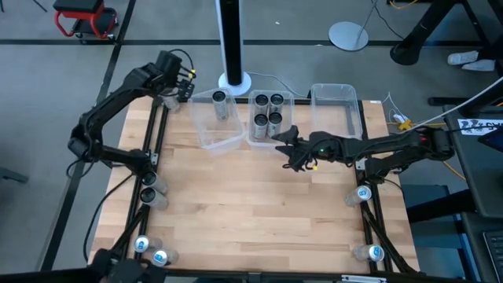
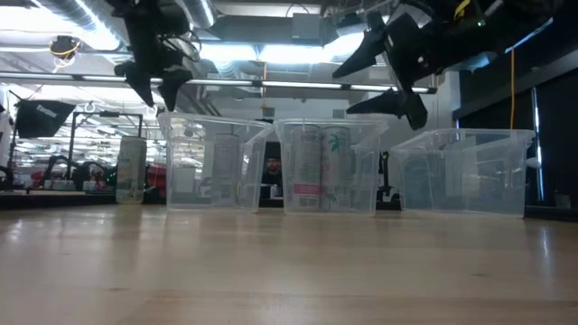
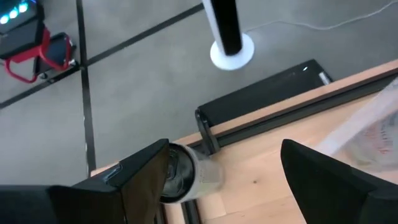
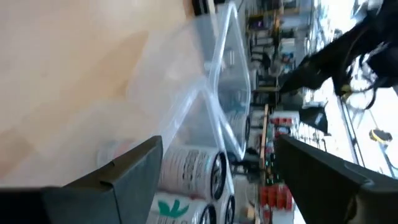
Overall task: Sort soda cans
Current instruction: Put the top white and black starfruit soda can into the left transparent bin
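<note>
1. Pale wooden surface (image 1: 251, 196) with a black frame around its edges carries 3 clear rectangular plastic bins along its far side.
2. Left bin (image 1: 216, 118) holds 1 silver-grey, dark-topped soda can (image 1: 220, 102), standing upright.
3. Middle bin (image 1: 269, 116) holds 4 upright dark-topped soda cans (image 1: 268, 112), packed close together; green and pink print shows on their sides in the low view.
4. Right bin (image 1: 336, 106) shows no cans.
5. Left pincer (image 1: 179, 88) hangs over the far left corner of the surface, fingers spread and holding nothing; a dark-topped can (image 3: 186, 174) stands on that corner just beside 1 finger (image 3: 140, 186), and whether they touch cannot be told.
6. Right pincer (image 1: 288, 141) hovers just in front of the middle bin, near its right end, fingers spread and empty; its wrist view looks past both fingers at the cans inside.
7. 2 dark-topped cans (image 1: 149, 189) stand at the left edge of the surface, and 2 pale blue-topped cans (image 1: 151, 250) at the near left corner.
8. 2 more blue-topped cans stand on the right side, 1 at mid-depth (image 1: 361, 193) and 1 at the near right corner (image 1: 374, 252).
</note>
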